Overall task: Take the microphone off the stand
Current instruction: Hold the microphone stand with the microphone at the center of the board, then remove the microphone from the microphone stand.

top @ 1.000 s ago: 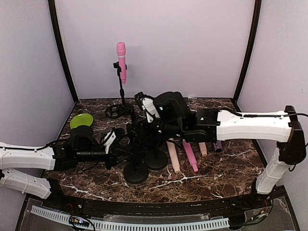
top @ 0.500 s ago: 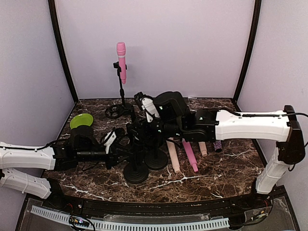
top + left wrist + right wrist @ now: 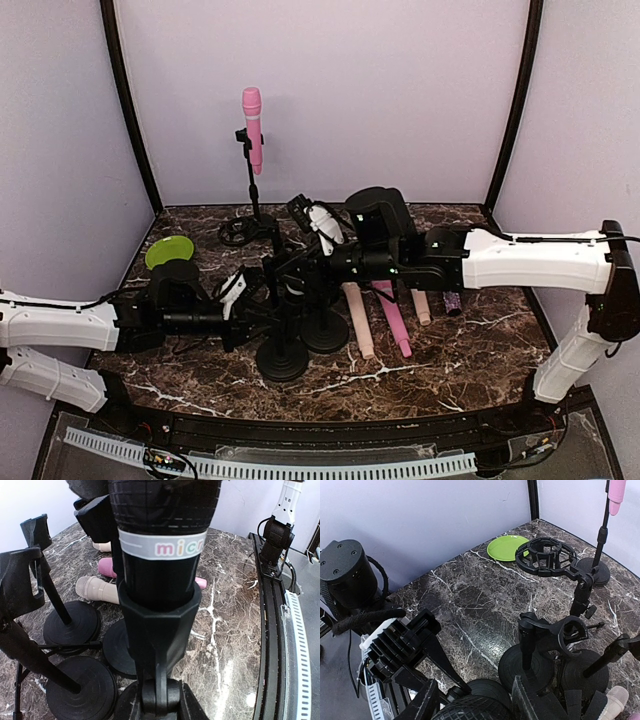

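Microphone point(image 3: 160, 525) sits clipped in the stand point(image 3: 157, 625).
Your right pincer point(image 3: 472, 697) straddles its head; grip unclear there and on your left pincer point(image 3: 236, 298).

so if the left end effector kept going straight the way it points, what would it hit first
The clip holding the black mic. It stands dead ahead of the left end effector and fills its wrist view, so the gap looks tiny; whether they touch is unclear.
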`<control>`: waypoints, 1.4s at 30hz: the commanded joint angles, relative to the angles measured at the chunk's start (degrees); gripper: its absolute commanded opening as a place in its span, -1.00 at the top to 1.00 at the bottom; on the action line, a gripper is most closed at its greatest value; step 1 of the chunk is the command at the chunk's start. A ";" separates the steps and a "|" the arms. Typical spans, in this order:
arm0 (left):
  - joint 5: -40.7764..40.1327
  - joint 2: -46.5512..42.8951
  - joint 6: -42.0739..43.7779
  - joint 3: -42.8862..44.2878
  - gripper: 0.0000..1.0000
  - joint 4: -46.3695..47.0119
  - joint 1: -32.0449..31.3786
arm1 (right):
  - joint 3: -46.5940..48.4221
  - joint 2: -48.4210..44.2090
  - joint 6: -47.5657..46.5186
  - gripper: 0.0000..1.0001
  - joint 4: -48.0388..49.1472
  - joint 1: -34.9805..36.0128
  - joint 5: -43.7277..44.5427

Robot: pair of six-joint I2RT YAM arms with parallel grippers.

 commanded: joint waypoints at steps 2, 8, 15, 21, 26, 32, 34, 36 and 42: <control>-4.38 0.97 0.37 0.82 1.00 -3.92 0.63 | 2.05 -4.22 2.44 0.74 7.45 -0.36 0.46; -6.39 1.84 0.97 1.74 1.00 -5.41 -0.11 | 5.80 -2.73 6.90 0.74 3.78 -0.36 5.96; -8.90 3.78 2.19 2.43 1.00 -6.75 -1.70 | 9.53 -0.81 10.35 0.74 -1.22 -0.35 13.34; -9.84 4.61 2.75 2.66 1.00 -7.28 -2.58 | 10.71 -0.45 10.46 0.74 -1.28 -0.42 14.22; -10.01 5.07 2.76 2.81 1.00 -7.28 -2.85 | 10.89 -0.66 9.21 0.74 -0.77 -0.61 13.03; -10.04 5.11 2.89 2.68 1.00 -7.08 -2.89 | 7.24 -2.91 6.05 0.72 4.82 -0.63 8.01; -10.10 5.03 2.84 2.63 1.00 -6.99 -2.83 | 5.40 -4.22 4.64 0.72 7.85 -0.70 5.06; -10.06 5.01 2.73 2.56 1.00 -6.88 -2.92 | 2.96 -5.72 3.33 0.72 11.44 -0.78 1.77; -10.18 4.90 2.74 2.55 1.00 -6.87 -2.99 | -2.45 -9.15 1.50 0.69 18.77 -1.32 -3.50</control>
